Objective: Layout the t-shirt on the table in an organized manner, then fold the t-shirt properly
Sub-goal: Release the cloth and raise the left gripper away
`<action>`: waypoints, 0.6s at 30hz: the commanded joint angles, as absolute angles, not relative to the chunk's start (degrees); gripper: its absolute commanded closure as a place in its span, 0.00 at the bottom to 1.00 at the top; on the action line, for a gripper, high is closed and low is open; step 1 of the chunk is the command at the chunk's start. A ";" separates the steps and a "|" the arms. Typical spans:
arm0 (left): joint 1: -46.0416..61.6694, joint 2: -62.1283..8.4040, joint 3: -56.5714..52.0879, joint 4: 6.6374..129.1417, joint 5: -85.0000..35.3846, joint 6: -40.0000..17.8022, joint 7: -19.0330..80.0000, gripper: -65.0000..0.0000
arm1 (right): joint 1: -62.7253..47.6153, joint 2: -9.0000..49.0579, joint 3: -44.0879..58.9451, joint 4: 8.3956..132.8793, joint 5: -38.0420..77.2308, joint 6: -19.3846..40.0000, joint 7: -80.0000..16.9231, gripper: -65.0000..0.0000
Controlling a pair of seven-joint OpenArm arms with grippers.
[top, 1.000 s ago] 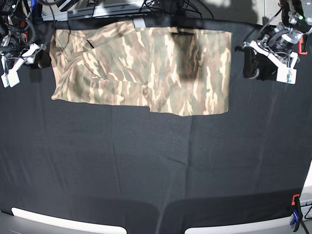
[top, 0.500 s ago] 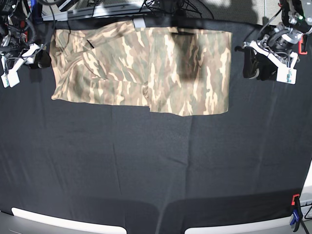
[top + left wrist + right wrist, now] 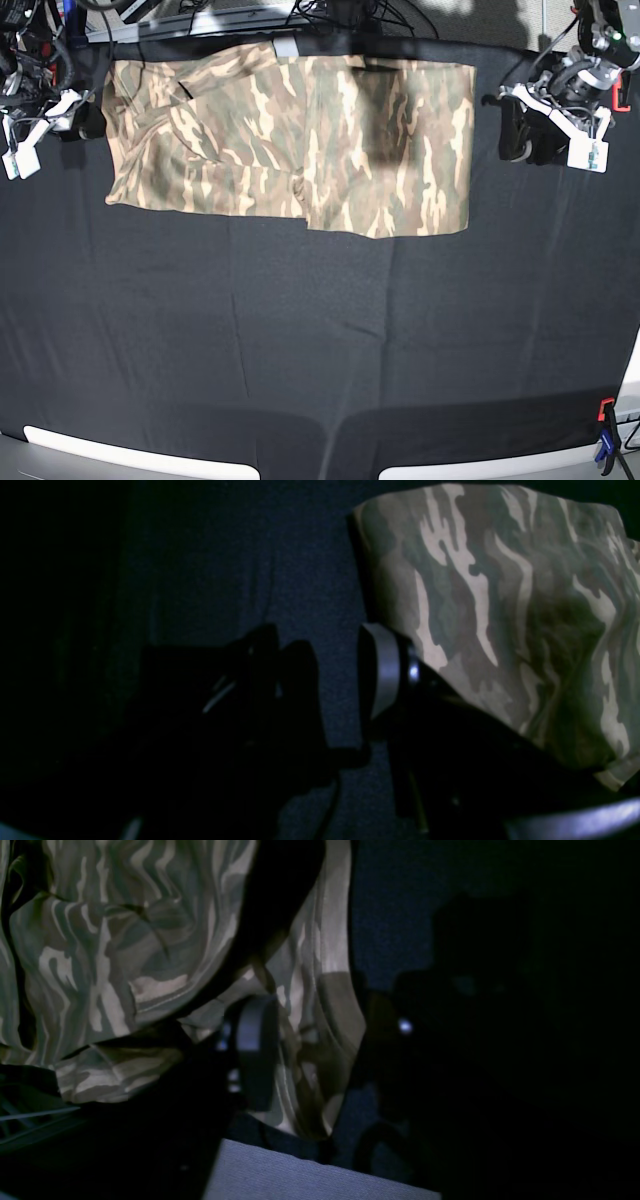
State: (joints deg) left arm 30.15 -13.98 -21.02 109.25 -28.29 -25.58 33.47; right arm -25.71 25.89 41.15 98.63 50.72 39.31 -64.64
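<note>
Nothing has shifted since a moment ago; both arms sit where they were. From the left gripper (image 3: 528,138), jaws apart and empty, the t-shirt (image 3: 300,140) lies just beside it toward the table's (image 3: 320,340) middle. The right gripper (image 3: 78,120), also spread and holding nothing, sits at the shirt's opposite end, its inner finger over the cloth edge. The shirt's long axis runs arm to arm along the far edge, partly folded.

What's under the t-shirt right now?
The t-shirt lies on the table, on its black cloth. Whether anything else lies beneath is hidden by the fabric.
</note>
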 commanded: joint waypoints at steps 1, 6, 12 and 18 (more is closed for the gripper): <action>30.35 -14.48 -21.30 110.32 -29.02 -25.78 32.16 0.62 | -25.58 27.16 41.60 99.46 51.20 40.00 -64.01 0.47; 30.35 -14.48 -21.30 110.32 -29.02 -25.80 32.16 0.62 | -25.58 27.14 41.60 99.44 51.20 40.00 -63.94 0.45; 30.33 -14.48 -21.30 110.32 -29.02 -25.80 32.16 0.62 | -25.41 27.16 41.60 95.53 51.70 40.00 -63.86 0.45; 30.33 -14.48 -21.30 110.32 -29.02 -25.78 32.16 0.62 | -25.39 27.31 41.56 88.44 60.62 40.00 -63.75 0.45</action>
